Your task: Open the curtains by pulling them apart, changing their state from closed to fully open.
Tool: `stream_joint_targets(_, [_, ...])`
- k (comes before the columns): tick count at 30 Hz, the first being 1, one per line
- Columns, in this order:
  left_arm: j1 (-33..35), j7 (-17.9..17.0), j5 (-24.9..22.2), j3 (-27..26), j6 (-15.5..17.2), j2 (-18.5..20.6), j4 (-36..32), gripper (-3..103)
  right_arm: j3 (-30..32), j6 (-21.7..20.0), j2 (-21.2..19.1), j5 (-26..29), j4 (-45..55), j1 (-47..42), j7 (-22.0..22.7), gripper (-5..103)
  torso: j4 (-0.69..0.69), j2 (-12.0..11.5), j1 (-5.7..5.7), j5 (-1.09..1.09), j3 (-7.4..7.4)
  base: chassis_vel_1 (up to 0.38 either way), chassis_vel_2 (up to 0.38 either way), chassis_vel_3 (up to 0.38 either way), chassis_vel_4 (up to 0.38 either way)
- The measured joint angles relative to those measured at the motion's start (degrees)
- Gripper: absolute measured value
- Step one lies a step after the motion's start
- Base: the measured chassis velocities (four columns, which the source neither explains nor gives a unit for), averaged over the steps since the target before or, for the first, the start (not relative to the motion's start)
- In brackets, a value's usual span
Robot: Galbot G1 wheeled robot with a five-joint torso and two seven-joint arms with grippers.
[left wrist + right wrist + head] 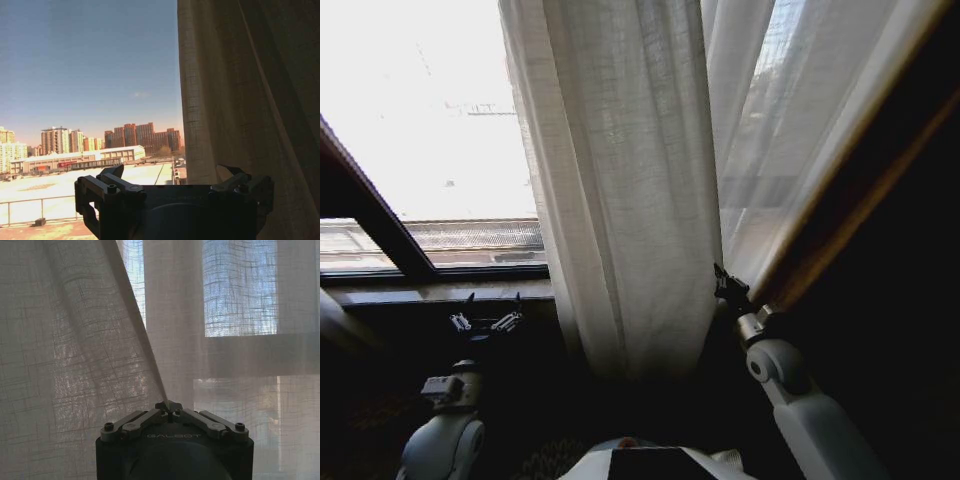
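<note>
Curtains (620,200) hang bunched mid-window, glass bare at left. Right gripper (169,405) jaws pinched on curtains' edge fold. Left gripper (485,322) jaws spread, empty, near sill. Fabric sheer, light, soft, probably slippery; best gripped at gathered edge.

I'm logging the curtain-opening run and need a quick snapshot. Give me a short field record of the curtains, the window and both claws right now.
curtains: sheer white pleated curtains bunched at centre, with a further sheer panel still across the right glass
window: left pane uncovered, showing bright daylight
left claw: open, low by the sill, apart from the fabric
right claw: shut on a curtain fold at the bunch's right edge
city buildings: seen through the bare glass
</note>
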Motion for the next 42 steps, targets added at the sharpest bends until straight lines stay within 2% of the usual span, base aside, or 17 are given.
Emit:
stream_joint_targets(8, [-0.08, 0.09, -0.12, 0.21, -0.17, 0.57, 0.62, 100, -0.65, -0.06, 0.56, -2.57, -0.10, -0.23, -0.05, 0, -0.01, 0.00, 0.00, 0.04, 0.00, -0.129, -0.136, 0.120, 0.134])
stream_joint_targets(15, [-0.01, 0.08, -0.10, 0.48, -0.62, 0.62, 1.36, 100, -0.87, -0.14, 0.56, -3.16, -0.50, 0.02, -0.71, 0, -0.01, 0.00, 0.00, -0.05, 0.00, 0.000, 0.000, 0.000, 0.000])
stream_joint_targets(20, [0.33, 0.07, -0.08, 0.49, -0.93, 0.61, 1.40, 100, 0.94, -0.10, 0.34, -3.07, -4.84, 2.26, -0.30, 0, -0.01, 0.00, 0.00, 0.00, 0.00, 0.000, 0.000, 0.000, 0.000])
stream_joint_targets(25, [0.74, 0.11, -0.16, 0.18, -1.38, 0.74, 1.14, 100, 3.42, 1.05, -1.12, -2.70, -11.72, 5.63, 0.30, 0, 0.00, 0.00, 0.00, 0.03, 0.00, 0.000, 0.000, 0.000, 0.000])
stream_joint_targets(30, [0.74, 0.10, -0.82, -0.15, -1.64, 0.87, 0.97, 100, 6.73, 1.25, -4.73, -0.91, -19.16, 10.02, 0.36, 0, -0.03, 0.00, 0.00, 0.00, 0.00, 0.000, 0.000, 0.000, 0.000])
stream_joint_targets(42, [1.37, 0.10, -1.78, -0.72, -2.80, 0.54, 0.97, 100, 9.37, 1.97, -7.58, -1.08, -27.12, 14.06, 0.62, 0, -0.01, 0.00, 0.00, 0.01, 0.00, 0.000, 0.000, 0.000, 0.000])
